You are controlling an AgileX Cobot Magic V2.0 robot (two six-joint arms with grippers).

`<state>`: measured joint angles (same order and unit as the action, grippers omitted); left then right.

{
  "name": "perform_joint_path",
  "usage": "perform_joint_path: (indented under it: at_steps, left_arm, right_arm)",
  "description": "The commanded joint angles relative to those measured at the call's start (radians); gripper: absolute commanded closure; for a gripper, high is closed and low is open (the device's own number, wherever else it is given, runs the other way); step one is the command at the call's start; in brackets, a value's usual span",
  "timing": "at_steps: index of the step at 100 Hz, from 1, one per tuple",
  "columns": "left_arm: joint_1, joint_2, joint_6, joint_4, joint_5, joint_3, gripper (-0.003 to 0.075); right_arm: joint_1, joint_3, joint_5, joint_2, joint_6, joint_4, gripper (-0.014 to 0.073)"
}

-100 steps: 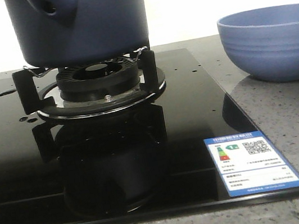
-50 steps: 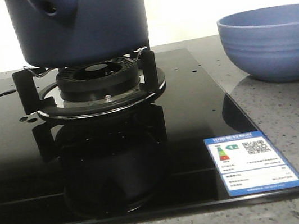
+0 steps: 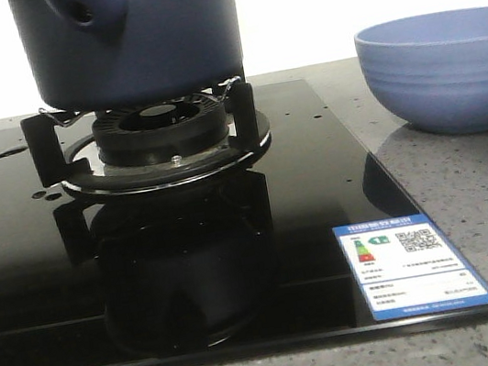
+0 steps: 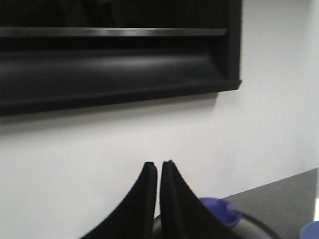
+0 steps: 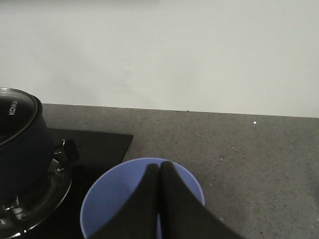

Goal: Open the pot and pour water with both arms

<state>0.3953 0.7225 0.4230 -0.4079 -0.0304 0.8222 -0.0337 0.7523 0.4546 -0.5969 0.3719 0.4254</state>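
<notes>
The dark navy pot (image 3: 147, 40) stands on the gas burner (image 3: 160, 133) at the back left, its tubular stub (image 3: 87, 11) facing forward. In the right wrist view the pot (image 5: 22, 149) carries a glass lid (image 5: 14, 110). In the left wrist view the lid's blue knob (image 4: 224, 211) shows just beyond my left gripper (image 4: 159, 164), which is shut on nothing and points at the wall. My right gripper (image 5: 160, 167) hovers over the periwinkle bowl (image 5: 114, 199), shut and empty. Neither gripper shows in the front view.
The periwinkle ribbed bowl (image 3: 444, 68) sits on the grey speckled counter (image 3: 469, 194) to the right of the black glass hob (image 3: 16, 265). An energy label (image 3: 412, 265) is stuck on the hob's front right corner. A dark range hood (image 4: 109, 55) hangs on the wall above.
</notes>
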Motion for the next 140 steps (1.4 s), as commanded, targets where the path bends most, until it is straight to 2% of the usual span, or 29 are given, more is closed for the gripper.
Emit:
perform_joint_path:
  at_steps: [1,11,23,45,72,140]
  left_arm:
    - [-0.091,-0.081,-0.001,-0.056,0.084,-0.088,0.0741]
    - [-0.188,-0.178,-0.001,-0.092,0.084,-0.212,0.0741]
    - [-0.25,-0.314,-0.001,-0.154,0.062,-0.331,0.0741]
    - [-0.267,-0.478,-0.001,-0.163,0.039,-0.447,0.0741]
    - [-0.267,-0.516,-0.001,-0.174,0.03,-0.455,0.0741]
    - [-0.267,-0.516,-0.001,-0.174,0.03,-0.455,0.0741]
  right_arm:
    - [-0.005,-0.079,-0.143,0.088,0.023,0.019,0.0657]
    - [-0.005,-0.186,-0.183,0.175,0.023,0.019,0.0657]
    - [-0.005,-0.303,-0.207,0.278,0.023,0.019,0.0657]
    - [-0.005,-0.401,-0.226,0.333,0.023,0.019,0.0657]
    - [-0.005,-0.404,-0.107,0.333,0.021,0.037,0.0657]
    - [-0.005,-0.404,-0.105,0.333,0.021,0.037,0.0657]
